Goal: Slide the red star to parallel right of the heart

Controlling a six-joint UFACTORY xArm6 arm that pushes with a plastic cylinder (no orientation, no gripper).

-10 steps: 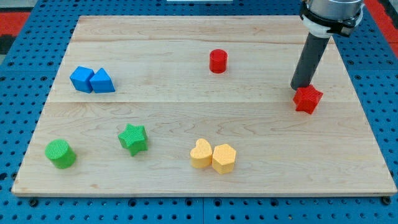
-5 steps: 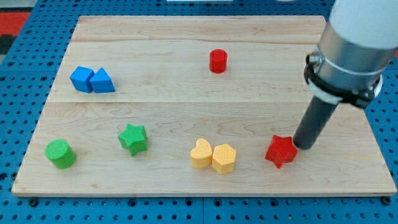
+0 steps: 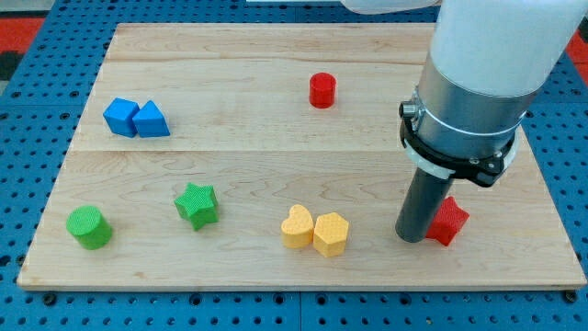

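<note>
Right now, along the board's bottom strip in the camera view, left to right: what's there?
green cylinder → green star → yellow heart → yellow hexagon block → my tip → red star

There's just the one camera, sitting up high off the wooden board's [image 3: 276, 175] near long edge and tilted down across it toward the far edge, so the board looks wider at the view's bottom than at the top. It's close enough that the board nearly fills the frame, with only a thin strip of blue pegboard [image 3: 37, 165] around it. The arm [image 3: 487, 83] comes in over the board's right side and gets cropped at the view's top.
</note>
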